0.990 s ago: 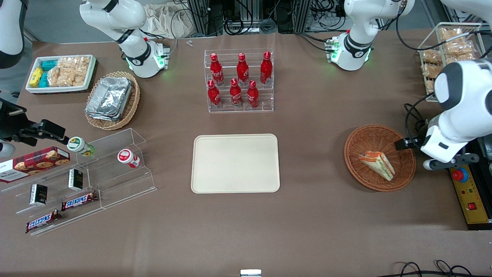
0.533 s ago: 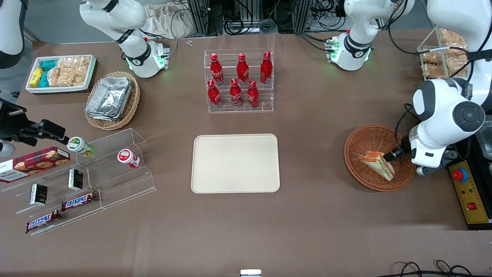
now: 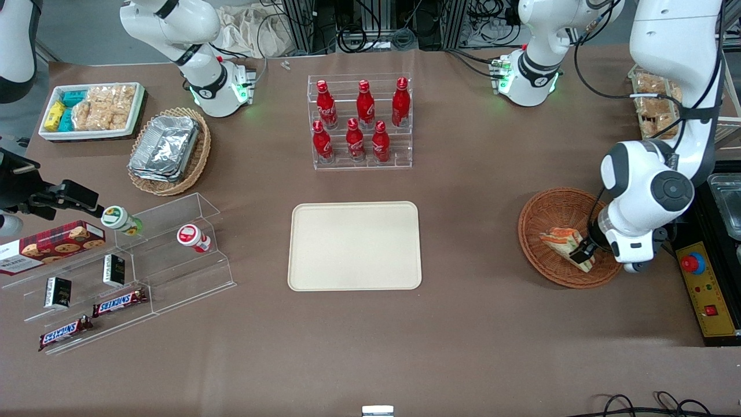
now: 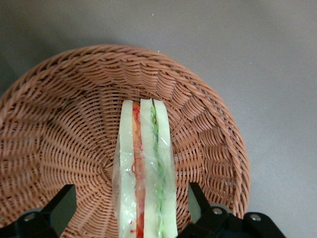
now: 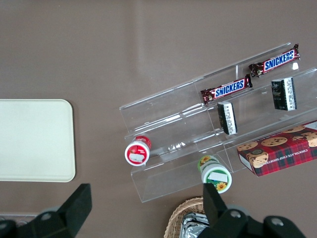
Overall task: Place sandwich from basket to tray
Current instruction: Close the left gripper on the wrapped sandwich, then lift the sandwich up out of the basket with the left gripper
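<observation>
The sandwich (image 3: 557, 238), a plastic-wrapped pale wedge with orange-red and green layers, lies in the round reddish-brown wicker basket (image 3: 538, 208) toward the working arm's end of the table. My left gripper (image 3: 582, 252) is above the basket, over the end of the sandwich nearer the front camera. In the left wrist view the gripper (image 4: 130, 199) is open, one finger on each side of the sandwich (image 4: 145, 163), with a gap between each finger and the bread, and the basket (image 4: 59, 124) is under it. The cream-beige tray (image 3: 354, 245) lies bare at mid-table.
A clear rack of red bottles (image 3: 360, 121) stands farther from the front camera than the tray. A control box with a red button (image 3: 703, 286) lies beside the basket. Acrylic snack shelves (image 3: 124, 266), a foil-container basket (image 3: 168, 150) and a white snack bin (image 3: 92, 110) lie toward the parked arm's end.
My left arm has swung in over the basket and come down, bringing the open gripper from the basket's rim to above the sandwich. The sandwich has not moved.
</observation>
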Robot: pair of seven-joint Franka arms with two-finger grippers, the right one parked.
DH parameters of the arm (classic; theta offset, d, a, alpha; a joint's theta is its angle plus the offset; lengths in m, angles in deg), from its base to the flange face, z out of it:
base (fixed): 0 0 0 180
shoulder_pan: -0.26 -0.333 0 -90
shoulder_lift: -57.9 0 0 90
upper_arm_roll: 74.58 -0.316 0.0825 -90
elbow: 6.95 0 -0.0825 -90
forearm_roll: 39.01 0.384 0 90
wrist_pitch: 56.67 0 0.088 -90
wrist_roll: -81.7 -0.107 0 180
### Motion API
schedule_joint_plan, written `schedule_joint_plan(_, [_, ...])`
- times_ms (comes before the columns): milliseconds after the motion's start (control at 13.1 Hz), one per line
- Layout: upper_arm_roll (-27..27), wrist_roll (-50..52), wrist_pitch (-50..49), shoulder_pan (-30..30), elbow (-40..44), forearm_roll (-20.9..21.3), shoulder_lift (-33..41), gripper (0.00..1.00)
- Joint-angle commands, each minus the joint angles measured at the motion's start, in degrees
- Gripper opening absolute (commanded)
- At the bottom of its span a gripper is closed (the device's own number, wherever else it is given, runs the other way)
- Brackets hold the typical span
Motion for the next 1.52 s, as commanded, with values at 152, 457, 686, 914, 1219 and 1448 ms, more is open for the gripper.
schedule_joint_plan(152, [0.37,3.06,5.01,0.06,-2.57,-0.41,-0.76,0.91])
schedule_joint_plan(457, [0.46,3.33,0.29,0.15,-1.34,-0.41,2.22,0.05])
schedule_joint_plan(686, [0.64,3.15,-11.21,1.29,3.04,-0.41,6.52,0.0])
schedule_joint_plan(914, [0.64,1.83,-24.05,1.29,8.15,-0.41,11.35,0.0])
schedule_joint_plan(1219, [0.46,-9.21,-33.12,1.29,10.17,-0.32,16.11,0.0])
schedule_joint_plan(1448, [0.46,-17.84,-38.83,1.21,14.47,0.03,16.65,0.0])
